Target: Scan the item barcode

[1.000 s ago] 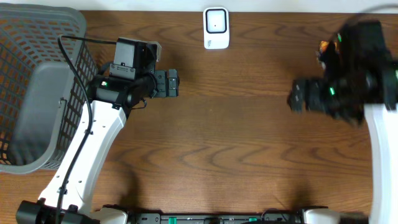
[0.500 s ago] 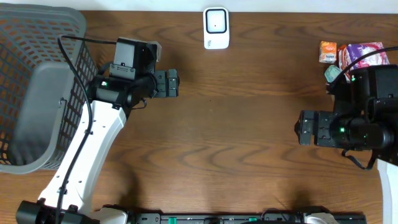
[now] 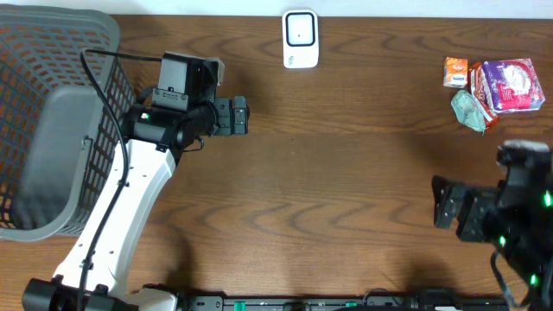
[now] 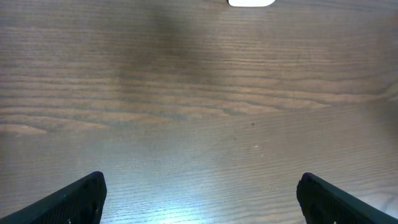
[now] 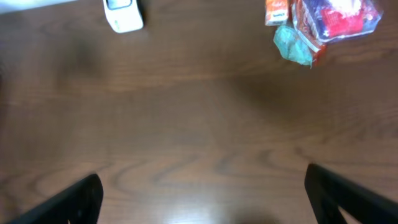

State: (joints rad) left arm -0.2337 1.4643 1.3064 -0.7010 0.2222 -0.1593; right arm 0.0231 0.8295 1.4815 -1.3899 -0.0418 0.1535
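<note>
A white barcode scanner (image 3: 301, 39) stands at the back middle of the wooden table; it also shows as the scanner (image 5: 123, 15) at the top left of the right wrist view. The items lie at the back right: a small orange box (image 3: 455, 72), a purple-pink packet (image 3: 510, 85) and a teal packet (image 3: 469, 111). My right gripper (image 3: 445, 209) hovers open and empty at the front right, well short of them. My left gripper (image 3: 240, 116) is open and empty over bare wood, left of the scanner. In the wrist views the left gripper (image 4: 202, 202) and the right gripper (image 5: 205, 199) have nothing between their jaws.
A grey mesh basket (image 3: 60, 19) with a grey liner fills the left end of the table, beside my left arm. The right wrist view shows the orange box (image 5: 277, 11), purple-pink packet (image 5: 336, 15) and teal packet (image 5: 293, 45) far ahead.
My right arm has pulled back from over the items at the back right toward the front right, uncovering them. The left arm has not moved.
</note>
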